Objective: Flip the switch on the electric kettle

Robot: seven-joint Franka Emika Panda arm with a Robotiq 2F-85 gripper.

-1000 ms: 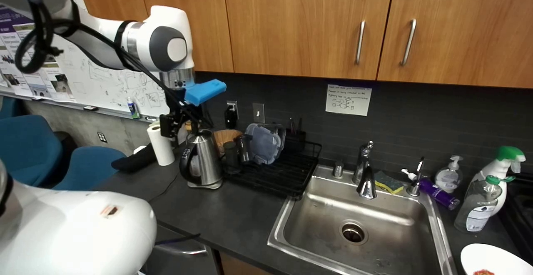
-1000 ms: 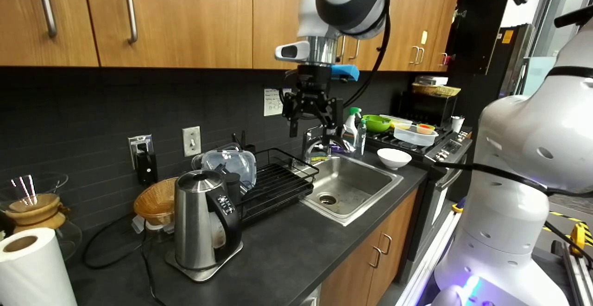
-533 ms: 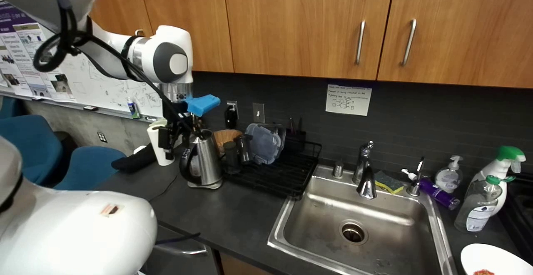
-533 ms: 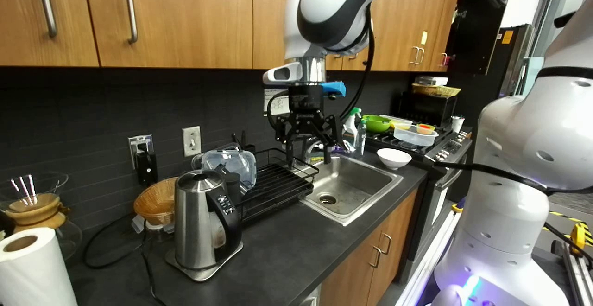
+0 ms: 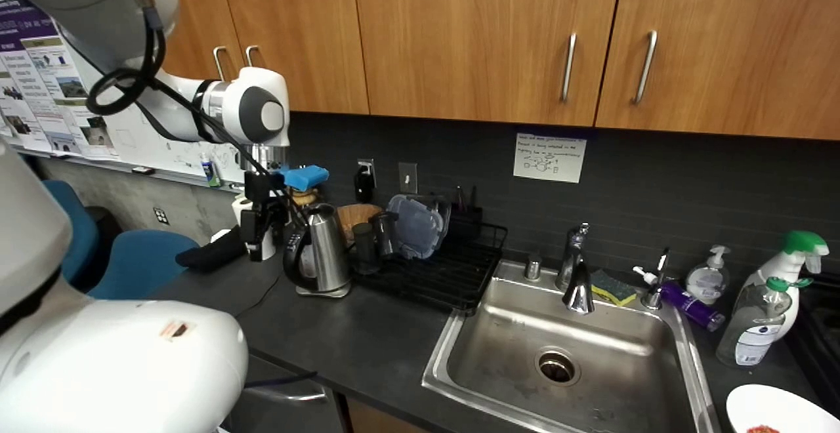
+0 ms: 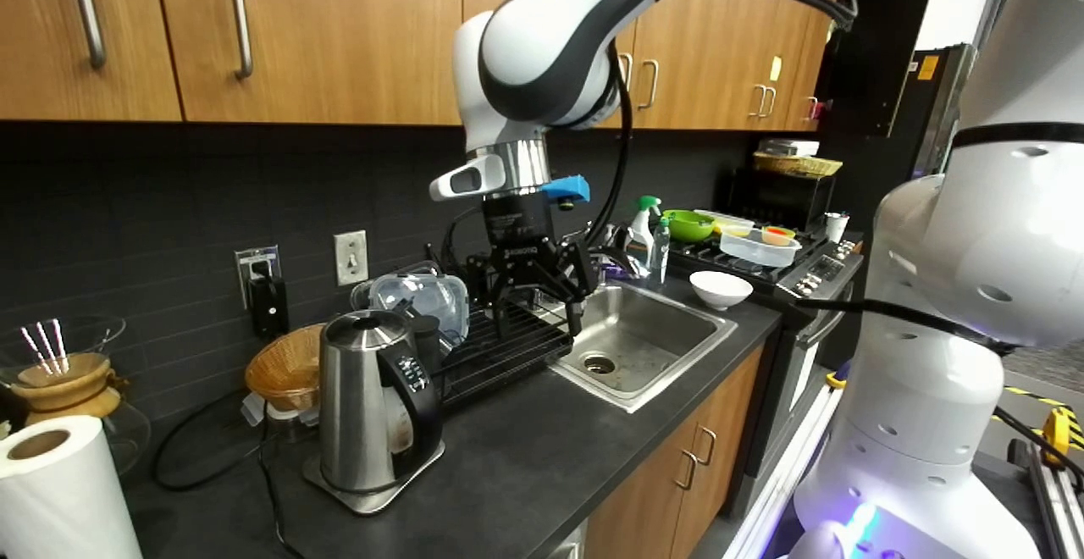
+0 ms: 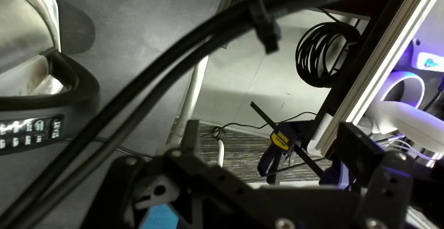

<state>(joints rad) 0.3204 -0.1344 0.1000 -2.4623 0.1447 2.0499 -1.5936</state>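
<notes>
The electric kettle stands upright on its base on the dark counter in both exterior views point(image 5: 331, 246) point(image 6: 351, 406). It has a shiny steel body and a dark handle. A button panel point(image 6: 412, 373) sits on the outer face of the handle. In the wrist view the kettle point(image 7: 20, 27) is cut off at the left edge, and the panel's START label point(image 7: 56, 128) is readable. My gripper point(image 6: 537, 326) is open and empty, its fingers wide apart in the wrist view point(image 7: 270, 133). It hangs tilted above the counter on the kettle's handle side, apart from the kettle.
A black dish rack point(image 6: 508, 364) with containers stands beside the kettle, then the sink point(image 6: 635, 356). A wicker basket point(image 6: 288, 373) and white paper roll point(image 6: 72, 491) are nearby. Wooden cabinets point(image 5: 485, 39) hang above. Black cables point(image 7: 166, 62) cross the wrist view.
My arm and gripper have moved down, and toward the kettle in an exterior view. The gripper has tilted and stays open. The kettle has not moved.
</notes>
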